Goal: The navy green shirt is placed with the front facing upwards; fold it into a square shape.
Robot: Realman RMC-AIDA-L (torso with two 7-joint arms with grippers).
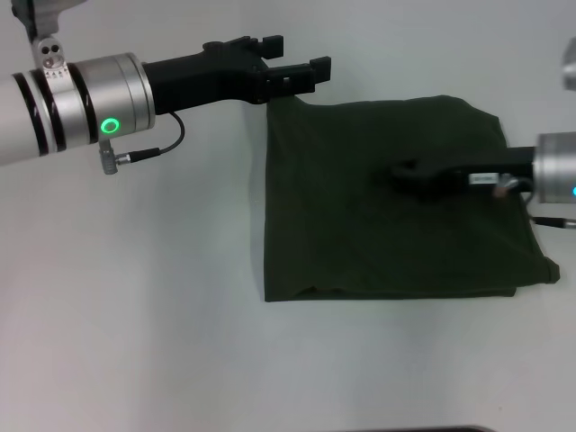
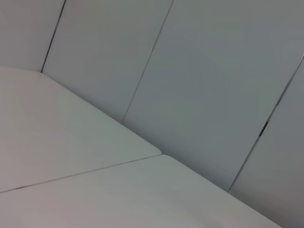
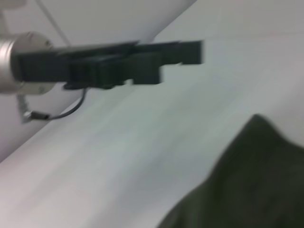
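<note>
The navy green shirt (image 1: 387, 207) lies right of centre in the head view, already folded into a near-square block of plain dark cloth on the white table (image 1: 135, 315). No lettering or neck label shows. The left gripper (image 1: 299, 65) hovers in the upper middle of the frame, just above the shirt's upper-left corner, its fingers apart and holding nothing. The right gripper (image 1: 402, 173) reaches in from the right edge and lies low over the middle of the cloth; whether its fingers are apart or together cannot be told.

The step in hand looks like finishing: releasing and tidying. To do it well, the arms should probably lift straight up and clear so no layer drags, since the lower-right corner already bulges past the edge.

Count: one shirt, two grippers, one table. The left wrist view shows only table and wall panels (image 2: 190, 71).
</note>
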